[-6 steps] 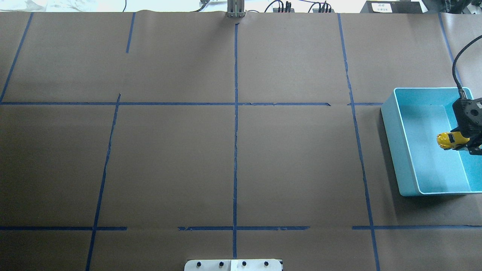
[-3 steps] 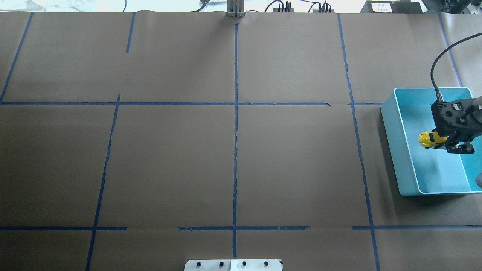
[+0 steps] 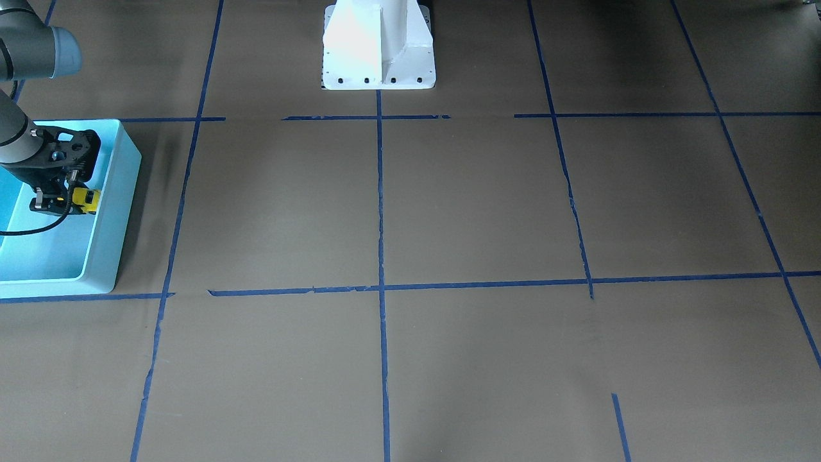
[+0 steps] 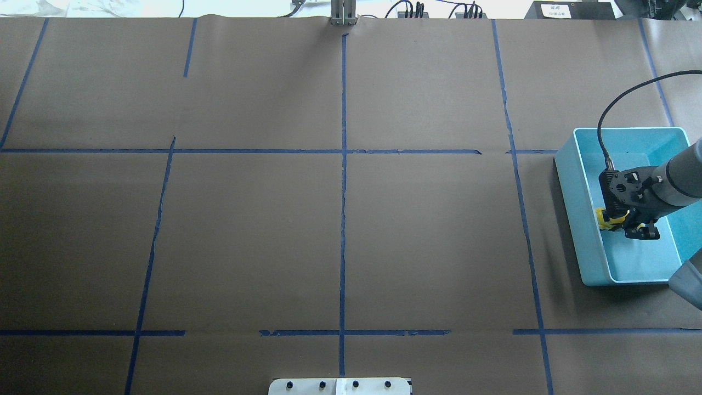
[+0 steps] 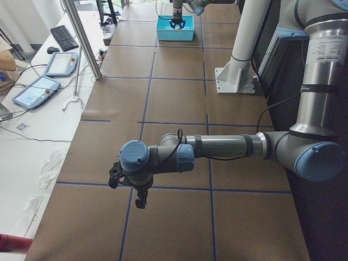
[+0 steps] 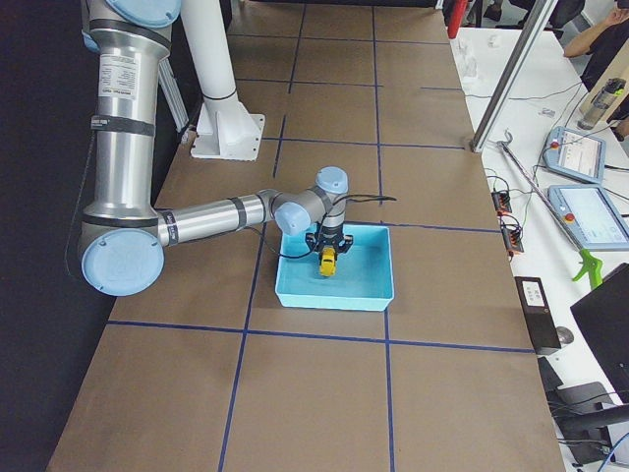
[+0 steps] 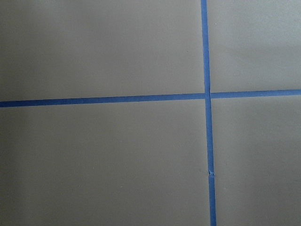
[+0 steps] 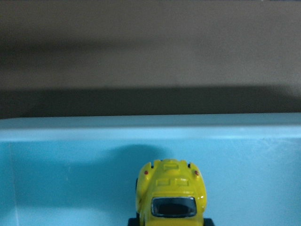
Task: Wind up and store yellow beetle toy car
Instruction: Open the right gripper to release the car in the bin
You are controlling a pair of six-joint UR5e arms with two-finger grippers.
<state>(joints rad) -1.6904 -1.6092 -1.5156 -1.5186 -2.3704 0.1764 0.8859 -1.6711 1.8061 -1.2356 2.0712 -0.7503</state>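
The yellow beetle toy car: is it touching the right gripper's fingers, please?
Touching: the front-facing view shows the right gripper clamped on the yellow beetle toy car.

Colours noted: yellow beetle toy car (image 8: 171, 186) bright yellow, one dark window with a pale rim, two tiny red dots near its upper corners, black underneath; bin (image 4: 576, 208) plain light blue inside and out, paler along the rim. Table (image 4: 247, 236) under flat brown paper, crossed by a grid of dark blue tape lines (image 4: 343, 219), some broken or ragged. Left arm (image 5: 228, 145) silver-grey with dark bands and pale blue joint caps; pedestal (image 3: 378, 45) white, a row of dark bolt dots along its foot.
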